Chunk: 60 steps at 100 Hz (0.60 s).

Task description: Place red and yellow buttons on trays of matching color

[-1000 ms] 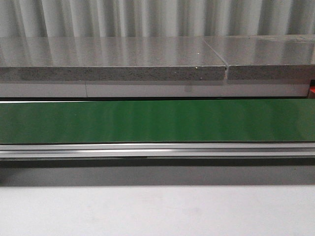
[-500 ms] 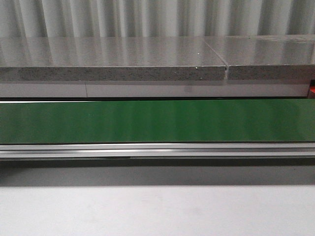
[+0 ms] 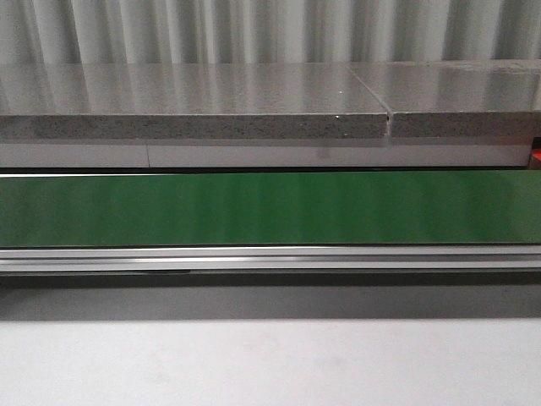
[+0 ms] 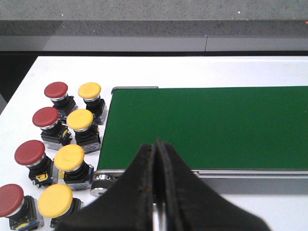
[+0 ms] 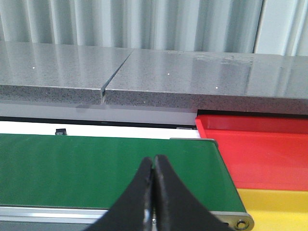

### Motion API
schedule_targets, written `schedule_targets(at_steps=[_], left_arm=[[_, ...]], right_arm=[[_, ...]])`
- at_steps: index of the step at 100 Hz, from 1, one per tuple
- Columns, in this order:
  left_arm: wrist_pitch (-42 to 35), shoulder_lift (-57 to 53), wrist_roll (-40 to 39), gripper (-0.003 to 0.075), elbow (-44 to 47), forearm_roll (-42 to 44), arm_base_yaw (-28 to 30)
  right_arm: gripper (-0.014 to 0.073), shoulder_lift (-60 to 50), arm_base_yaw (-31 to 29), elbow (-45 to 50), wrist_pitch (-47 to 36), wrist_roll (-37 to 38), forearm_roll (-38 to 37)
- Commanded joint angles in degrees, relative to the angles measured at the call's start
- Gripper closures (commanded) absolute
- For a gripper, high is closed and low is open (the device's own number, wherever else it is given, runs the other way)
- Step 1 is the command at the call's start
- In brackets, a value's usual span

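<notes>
Beyond and to the left of the left pincer, eight mushroom-capped buttons are sitting on the white worktop in two columns: four red buttons in the outer column and four yellow buttons in the inner one, each glossy domed cap resting on a dark squarish base; no writing is readable on them. The left pincer's black tapered fingers are pressing together, holding nothing, over the near edge of the smooth green conveyor belt. The right pincer is likewise sitting closed and empty above the belt's near edge, with the glossy red tray lying beyond it to the right and the yellow tray just nearer, beside the belt's end roller. A speckled grey stone ledge is running behind the belt.
</notes>
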Motion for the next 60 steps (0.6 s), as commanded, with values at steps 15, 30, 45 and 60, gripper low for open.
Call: schedule_targets(at_steps=[15, 30, 45, 60], left_arm=[[-4.0, 7.9, -0.4, 0.0468, -3.9, 0.0, -0.5], [-4.0, 12.6, -0.7, 0.0278, -6.1, 0.0, -0.5], [-2.2, 18.2, -3.1, 0.0252, -8.5, 0.0, -0.5], [2.2, 24.6, -3.8, 0.0252, -11.3, -1.1, 1.3]], right_arm=[[0.0661, -0.2, 0.1, -1.1, -4.7, 0.0, -0.5], [0.0661, -0.2, 0.1, -1.1, -4.7, 0.0, -0.5], [0.0661, -0.2, 0.1, -1.1, -4.7, 0.0, -0.5], [0.0661, -0.2, 0.1, -1.1, -4.7, 0.0, -0.5]])
